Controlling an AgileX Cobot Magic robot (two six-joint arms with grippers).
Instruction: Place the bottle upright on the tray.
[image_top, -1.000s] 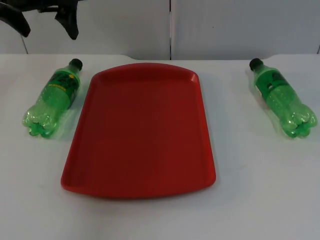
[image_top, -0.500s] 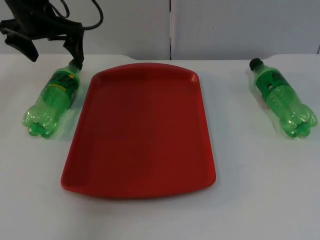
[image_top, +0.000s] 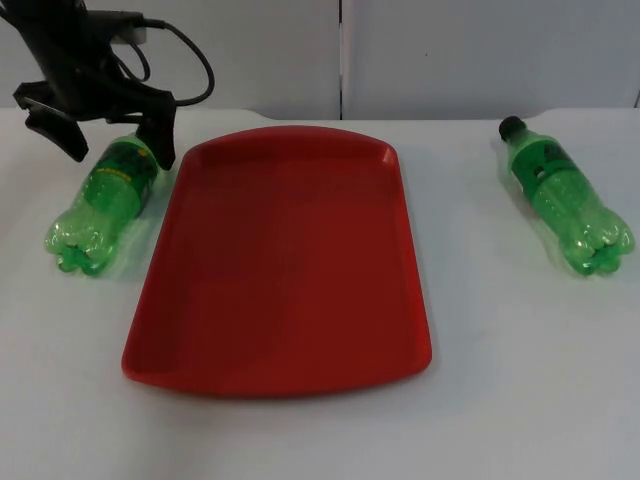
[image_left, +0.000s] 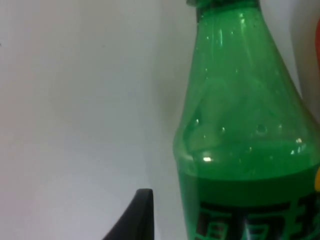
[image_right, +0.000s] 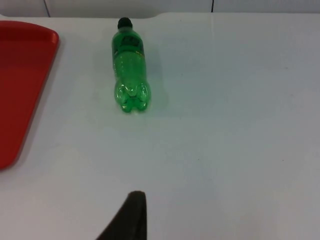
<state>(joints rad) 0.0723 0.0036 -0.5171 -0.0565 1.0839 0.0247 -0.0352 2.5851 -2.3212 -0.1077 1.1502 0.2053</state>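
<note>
Two green bottles with black caps lie on their sides, one on each side of a red tray (image_top: 290, 270). The left bottle (image_top: 100, 205) lies with its cap toward the wall. My left gripper (image_top: 118, 148) is open and stands over that bottle's neck end, one finger on each side. In the left wrist view the left bottle (image_left: 245, 150) is very close, with one black fingertip (image_left: 136, 217) beside it and apart from it. The right bottle (image_top: 565, 195) (image_right: 129, 65) lies untouched. My right gripper (image_right: 131, 217) waits above the table, well away from it.
The tray's right edge (image_right: 20, 75) lies to the side of the right bottle. White table top surrounds the tray at the front and at both sides. The grey partition wall (image_top: 450, 50) closes the far edge.
My left gripper has come down from the upper left corner and now straddles the left bottle's neck end. Bottles and tray have not moved.
</note>
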